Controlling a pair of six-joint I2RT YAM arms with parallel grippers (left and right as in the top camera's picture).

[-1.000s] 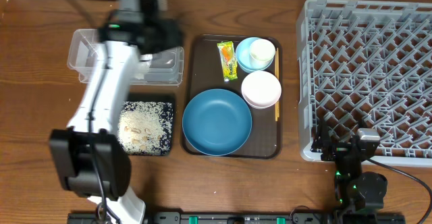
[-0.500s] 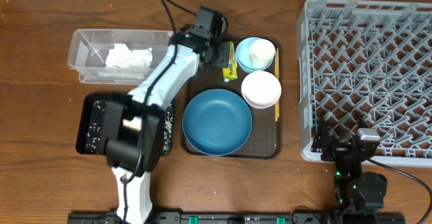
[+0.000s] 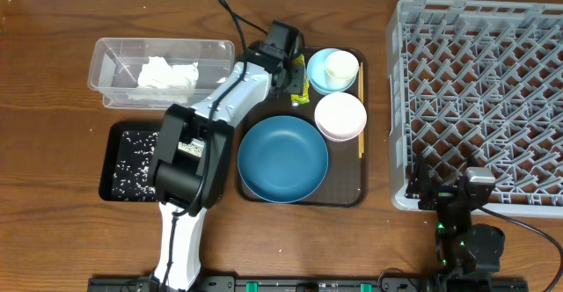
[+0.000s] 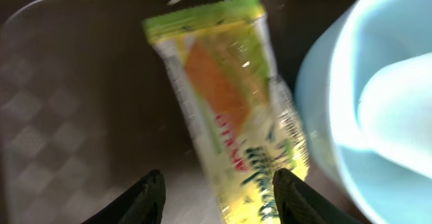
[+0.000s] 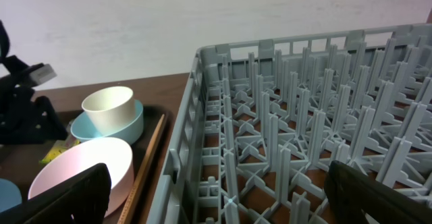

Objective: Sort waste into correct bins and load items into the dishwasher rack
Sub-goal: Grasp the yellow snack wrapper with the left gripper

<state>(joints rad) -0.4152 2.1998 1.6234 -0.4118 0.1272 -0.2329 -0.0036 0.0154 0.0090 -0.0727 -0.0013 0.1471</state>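
Note:
The yellow-green snack wrapper (image 4: 229,109) lies on the brown serving tray (image 3: 259,72), beside the light-blue bowl (image 4: 317,136) that holds the small white cup (image 4: 398,102). My left gripper (image 4: 219,200) hovers open just over the wrapper's (image 3: 302,92) near end, one finger on each side. A crumpled napkin (image 3: 167,72) rests in the clear tub (image 3: 110,63), and rice grains (image 3: 132,160) are scattered in the black tray (image 3: 110,182). The blue plate (image 3: 283,158), white bowl (image 3: 340,116) and chopsticks (image 3: 360,138) stay on the serving tray. My right gripper (image 5: 226,197) is open at the grey rack's (image 3: 479,107) front corner.
The left arm (image 3: 189,169) stretches from the table's front edge across the black tray's right side to the serving tray. The rack fills the right side. Bare wooden table (image 3: 53,107) lies to the left of the bins.
My left arm has swung right from above the clear tub to the serving tray and settled over the wrapper. The napkin and the black tray have come into view. The right arm is still.

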